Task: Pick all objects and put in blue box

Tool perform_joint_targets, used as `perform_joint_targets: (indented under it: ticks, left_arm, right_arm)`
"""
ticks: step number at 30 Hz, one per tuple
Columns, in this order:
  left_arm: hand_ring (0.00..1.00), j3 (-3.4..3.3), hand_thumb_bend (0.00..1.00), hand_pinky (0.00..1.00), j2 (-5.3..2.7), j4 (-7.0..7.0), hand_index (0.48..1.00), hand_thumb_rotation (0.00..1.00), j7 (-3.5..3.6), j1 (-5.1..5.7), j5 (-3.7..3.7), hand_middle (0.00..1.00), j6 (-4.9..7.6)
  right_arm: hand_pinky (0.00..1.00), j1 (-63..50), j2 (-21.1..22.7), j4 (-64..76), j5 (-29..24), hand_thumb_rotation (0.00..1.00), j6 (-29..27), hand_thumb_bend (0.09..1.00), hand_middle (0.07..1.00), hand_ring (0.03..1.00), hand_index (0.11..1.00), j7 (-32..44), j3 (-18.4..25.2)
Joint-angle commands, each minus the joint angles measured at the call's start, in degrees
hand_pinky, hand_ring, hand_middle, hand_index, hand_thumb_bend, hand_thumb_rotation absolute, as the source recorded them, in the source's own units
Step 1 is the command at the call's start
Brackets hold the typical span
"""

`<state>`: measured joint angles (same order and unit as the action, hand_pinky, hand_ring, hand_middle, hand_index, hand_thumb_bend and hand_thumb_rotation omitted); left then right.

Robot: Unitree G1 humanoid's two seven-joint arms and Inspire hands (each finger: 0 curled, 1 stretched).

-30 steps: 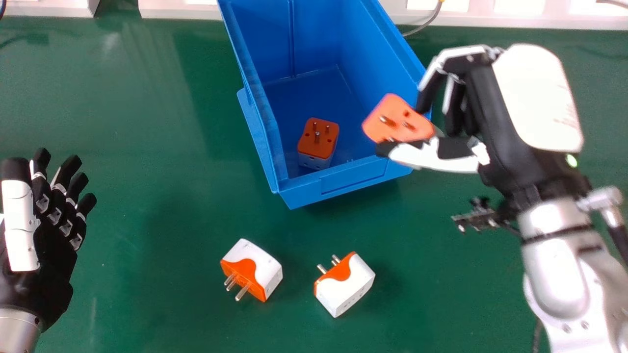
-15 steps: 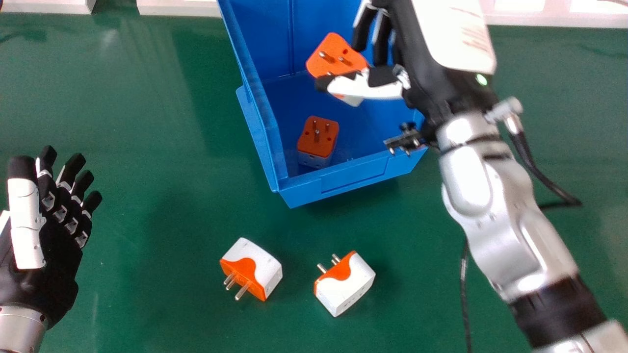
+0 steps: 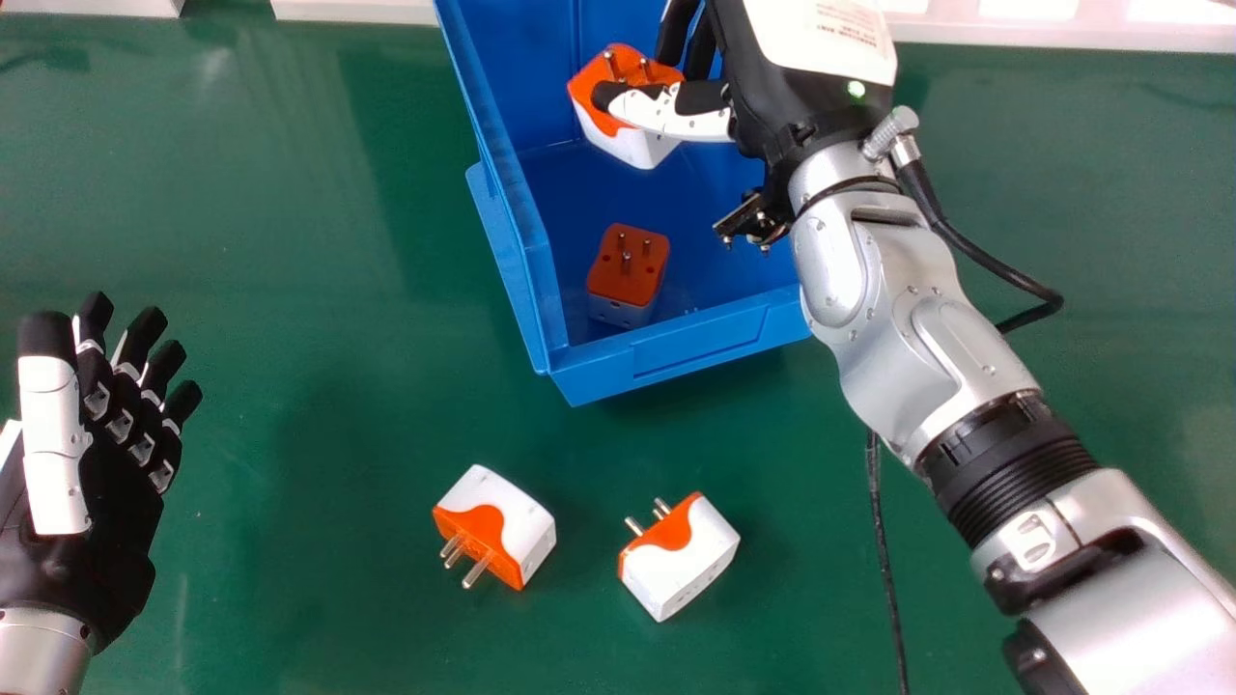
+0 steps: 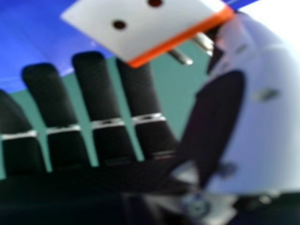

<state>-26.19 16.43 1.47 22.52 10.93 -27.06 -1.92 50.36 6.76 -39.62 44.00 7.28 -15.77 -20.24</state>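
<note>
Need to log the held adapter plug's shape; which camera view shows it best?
The head view: it shows most of the adapter plug, orange pronged side and white body, partly hidden by the right hand. The right hand view is closer but cuts the plug off, showing two dark holes in its white side, orange trim and prongs.

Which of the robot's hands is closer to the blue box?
The right hand. It's over the blue box, holding an orange and white plug. The left hand is farther off, outside the box, on the robot's left.
</note>
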Motion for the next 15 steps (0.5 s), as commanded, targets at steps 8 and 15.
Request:
perform_joint_targets:
  ticks: [8,15]
  left_arm:
    - [1.00,-0.35,0.88,1.00,0.62,-1.01,1.000,0.97,0.36,0.01,-0.04,1.00,0.35]
    - [1.00,-0.29,0.89,1.00,0.89,-0.50,0.999,0.96,0.31,-0.31,0.35,1.00,0.48]
  right_arm:
    - [0.25,1.4,0.3,3.7,-1.2,0.81,1.5,0.533,0.510,0.357,0.852,0.2,-0.5]
    - [0.26,1.1,0.4,3.9,-1.1,0.80,1.4,0.526,0.530,0.377,0.838,-0.5,-1.0]
